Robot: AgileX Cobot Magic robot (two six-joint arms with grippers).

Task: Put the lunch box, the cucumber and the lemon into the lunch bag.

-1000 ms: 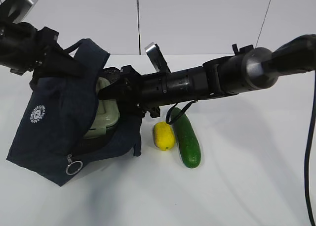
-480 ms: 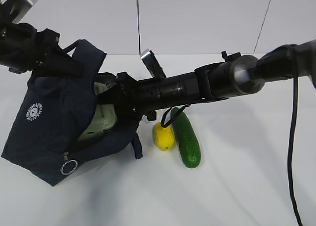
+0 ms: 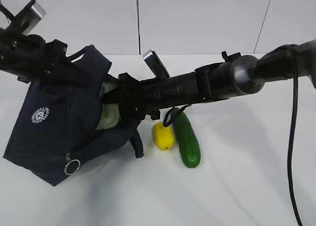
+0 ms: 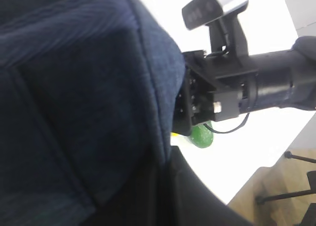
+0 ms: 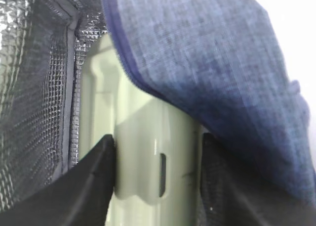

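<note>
The navy lunch bag (image 3: 54, 127) hangs tilted at the left, its mouth facing right. My left gripper (image 3: 74, 71) is shut on its upper edge; in the left wrist view the bag fabric (image 4: 74, 87) fills most of the frame. My right gripper (image 3: 118, 101) reaches into the mouth, shut on the lunch box (image 3: 109, 118). In the right wrist view, both fingers press the sage-green lunch box (image 5: 143, 112) between the silver lining (image 5: 34, 87) and the navy flap (image 5: 207, 53). The lemon (image 3: 163, 135) and cucumber (image 3: 186, 137) lie side by side on the table under the right arm.
The white table (image 3: 237, 186) runs to a pale wall behind. The right arm's cable (image 3: 291, 152) hangs along the right edge. The bag's zipper ring (image 3: 72, 166) dangles near the table. The left wrist view shows the table's edge and a stand's legs (image 4: 291, 186) beyond.
The left arm has drawn the bag's flap further over the lunch box, so less of the box shows. The left arm and the bag have shifted slightly. Lemon and cucumber have stayed put.
</note>
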